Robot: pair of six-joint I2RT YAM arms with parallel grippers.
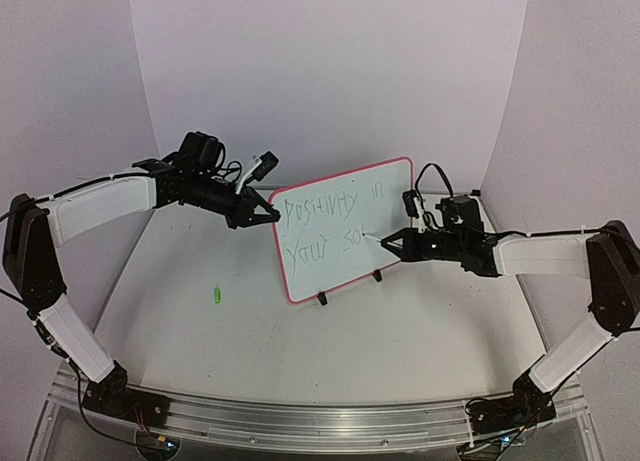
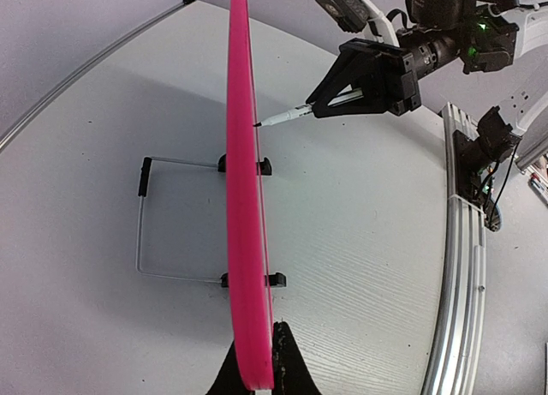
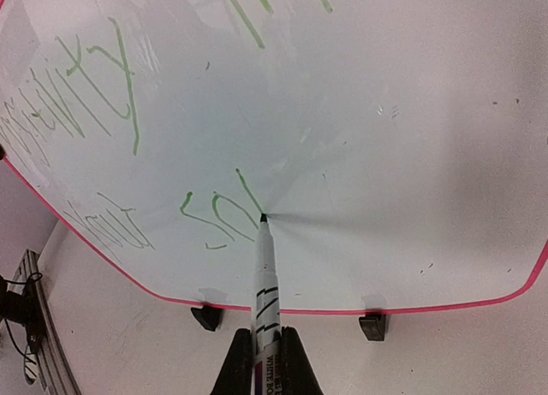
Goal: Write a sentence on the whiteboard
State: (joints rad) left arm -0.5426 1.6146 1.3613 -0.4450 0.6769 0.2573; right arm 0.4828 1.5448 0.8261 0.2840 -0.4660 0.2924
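The whiteboard (image 1: 392, 219) stands tilted on two black clip feet (image 3: 372, 326) mid-table, with a red-pink rim. The sentence (image 1: 330, 209) is in thin green letters: "POSITIVITY IN" on top, "YOUR SO" and one further stroke (image 3: 247, 194) below. My left gripper (image 1: 272, 215) is shut on the board's left edge, which the left wrist view shows edge-on as a pink band (image 2: 244, 198) between the fingers (image 2: 295, 369). My right gripper (image 3: 265, 356) is shut on a white marker (image 3: 264, 275), whose tip touches the board at the end of that last stroke.
A small green cap (image 1: 214, 295) lies on the table left of the board. A wire stand (image 2: 141, 232) props the board from behind. An aluminium rail (image 1: 300, 421) runs along the near edge. Pale enclosure walls close in the back and both sides.
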